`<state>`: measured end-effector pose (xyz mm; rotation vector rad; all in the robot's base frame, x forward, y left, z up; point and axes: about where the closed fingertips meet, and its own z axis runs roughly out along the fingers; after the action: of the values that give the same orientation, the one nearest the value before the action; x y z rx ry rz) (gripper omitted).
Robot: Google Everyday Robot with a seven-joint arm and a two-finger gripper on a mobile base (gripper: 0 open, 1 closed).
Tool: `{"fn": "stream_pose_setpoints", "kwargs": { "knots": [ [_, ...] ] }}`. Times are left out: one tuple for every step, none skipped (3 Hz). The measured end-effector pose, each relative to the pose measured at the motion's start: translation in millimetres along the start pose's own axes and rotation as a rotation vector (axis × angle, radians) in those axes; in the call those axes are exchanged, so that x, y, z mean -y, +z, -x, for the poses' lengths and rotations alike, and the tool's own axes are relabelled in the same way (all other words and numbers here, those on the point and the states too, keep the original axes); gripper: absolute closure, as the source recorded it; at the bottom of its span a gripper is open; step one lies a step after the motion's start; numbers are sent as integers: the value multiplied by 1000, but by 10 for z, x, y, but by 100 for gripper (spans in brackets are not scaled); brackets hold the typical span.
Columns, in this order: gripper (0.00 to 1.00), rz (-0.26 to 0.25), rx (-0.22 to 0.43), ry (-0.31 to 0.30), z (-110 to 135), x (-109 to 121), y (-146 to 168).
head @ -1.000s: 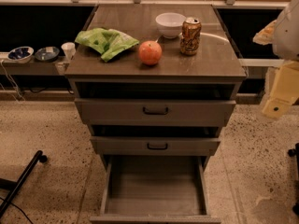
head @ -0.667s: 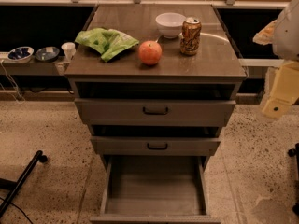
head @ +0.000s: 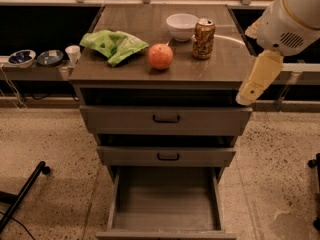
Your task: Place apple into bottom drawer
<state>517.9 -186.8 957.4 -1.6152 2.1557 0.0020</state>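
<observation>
The red-orange apple (head: 160, 56) sits on the cabinet top (head: 220, 66), near its front edge, between a green bag and a soda can. The bottom drawer (head: 165, 200) is pulled out below the two shallower drawers, and its flat floor is bare. My gripper (head: 251, 85) hangs from the white arm (head: 292, 19) at the cabinet's right front corner. It is to the right of the apple, higher up, apart from it and holding nothing.
On the cabinet top stand a crumpled green bag (head: 114, 45), a white bowl (head: 181, 26) and a soda can (head: 204, 39). A low shelf to the left holds two small bowls (head: 21, 57) and a white cup (head: 73, 54). A black leg (head: 22, 194) lies on the floor at lower left.
My arm and gripper have moved left, closer to the cabinet's right front corner. The apple and the drawers have not moved.
</observation>
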Motion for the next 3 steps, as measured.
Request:
{"fn": "stream_pose_setpoints", "kwargs": {
  "knots": [
    [0,0,0,0,1,1,0],
    [0,-15,102,-2,290,315,46],
    [0,-46,277,31,844,884,251]
  ]
}}
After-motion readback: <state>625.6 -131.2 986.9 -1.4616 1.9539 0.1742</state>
